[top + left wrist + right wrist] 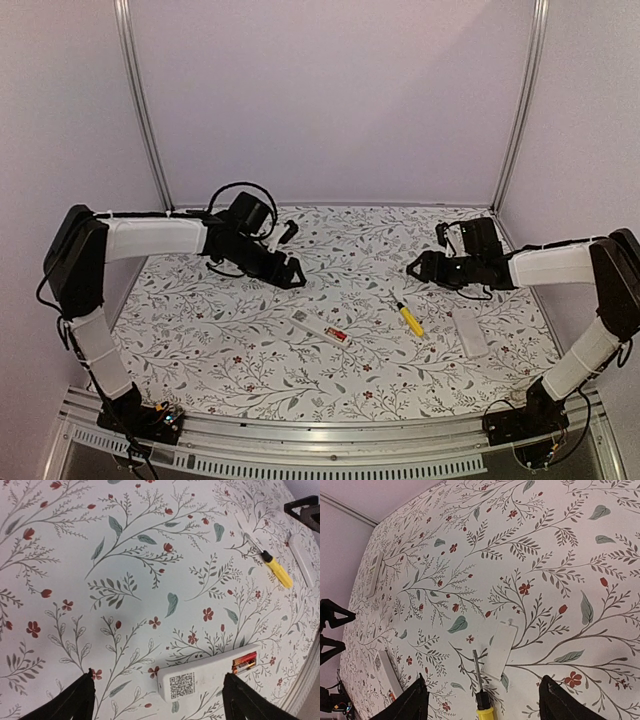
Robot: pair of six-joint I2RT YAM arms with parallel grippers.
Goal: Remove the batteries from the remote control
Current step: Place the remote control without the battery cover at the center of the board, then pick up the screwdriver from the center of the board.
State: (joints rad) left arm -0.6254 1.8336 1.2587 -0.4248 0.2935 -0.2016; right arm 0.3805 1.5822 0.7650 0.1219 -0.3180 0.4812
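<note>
A white remote (318, 327) lies back-up mid-table, with a QR sticker and an open compartment. Red-orange batteries (337, 335) sit in it; in the left wrist view the remote (200, 680) shows them at its right end (244, 662). My left gripper (290, 272) is open and empty, above the table behind and left of the remote. In its own view the gripper (160, 707) frames the remote between its fingertips (77, 700). My right gripper (418, 268) is open and empty, behind the screwdriver. In its own view (485, 705) the screwdriver shows between the fingers, on the table beyond them.
A yellow-handled screwdriver (410, 319) lies right of the remote, also in the right wrist view (481, 700). A small white cover (500, 649) lies beside its shaft. A second white oblong piece (468, 332) lies at the right. Walls and frame posts close the back and sides.
</note>
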